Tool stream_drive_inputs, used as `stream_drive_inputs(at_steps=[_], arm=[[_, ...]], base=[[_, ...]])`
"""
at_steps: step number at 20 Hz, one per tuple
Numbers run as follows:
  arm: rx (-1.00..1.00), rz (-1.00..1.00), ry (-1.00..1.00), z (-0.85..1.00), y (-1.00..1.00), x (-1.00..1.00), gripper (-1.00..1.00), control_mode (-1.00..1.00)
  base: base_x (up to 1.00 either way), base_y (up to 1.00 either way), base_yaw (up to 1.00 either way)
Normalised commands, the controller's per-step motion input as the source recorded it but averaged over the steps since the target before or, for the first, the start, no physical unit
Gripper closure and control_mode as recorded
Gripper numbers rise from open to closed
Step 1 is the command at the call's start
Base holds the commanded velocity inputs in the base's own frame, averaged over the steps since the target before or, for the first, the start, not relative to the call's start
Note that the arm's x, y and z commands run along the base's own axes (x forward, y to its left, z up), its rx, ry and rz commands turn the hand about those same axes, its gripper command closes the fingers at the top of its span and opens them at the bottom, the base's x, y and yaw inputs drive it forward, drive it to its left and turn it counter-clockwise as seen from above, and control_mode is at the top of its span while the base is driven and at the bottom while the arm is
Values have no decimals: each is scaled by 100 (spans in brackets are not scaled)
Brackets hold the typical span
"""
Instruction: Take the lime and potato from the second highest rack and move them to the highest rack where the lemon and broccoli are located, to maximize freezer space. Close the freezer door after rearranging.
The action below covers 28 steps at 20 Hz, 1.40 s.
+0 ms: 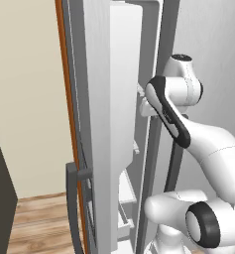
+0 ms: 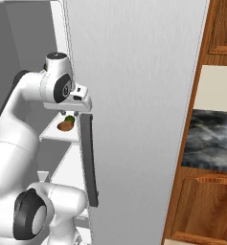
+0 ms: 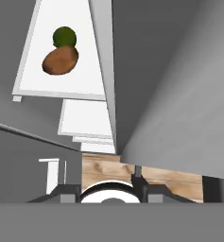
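Potato (image 3: 60, 60) and lime (image 3: 64, 36) are seen lying together on 1 white rack (image 3: 38, 80) inside the freezer, the green lime touching the far side of the brown potato; in the right base view the same pair, potato (image 2: 66, 126) and lime (image 2: 69, 118), is glimpsed on the rack (image 2: 55, 135) just below the robot's hand, to the left of the plain silver door (image 2: 134, 119). Further white racks are stacked beneath it in the hand view, and a strip of wooden floor (image 3: 146, 175) is visible below them. The gripper (image 3: 101, 186) is held in the open freezer gap, well apart from both foods, and nothing is seen between its fingers (image 3: 138, 182); only the dark tips are shown at the bottom of the hand view, set apart from each other, so how wide they stand cannot be told with certainty. The freezer door (image 1: 96, 124) is swung open at the left of the left base view, its white inner lining turned toward the arm and its dark grey handle (image 1: 72, 198) seen low on the outer side. A long dark handle (image 2: 88, 162) is mounted on the plain silver door near the arm.
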Motion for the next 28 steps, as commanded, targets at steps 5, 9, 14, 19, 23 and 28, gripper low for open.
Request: stream_drive_inputs(at_steps=[5,9,14,19,23,28], arm=[[0,0,-2,0,15,-12,-100,-100],[16,4,0,0,33,-4,-100,-100],[20,0,0,0,39,0,-100,-100],[18,0,0,0,55,7,-100,-100],[4,0,0,0,75,0,-100,-100],[0,0,0,-2,71,0,-100,-100]], base=[[0,0,0],[0,0,0],[0,0,0],[0,0,0],[0,0,0],[0,0,0]])
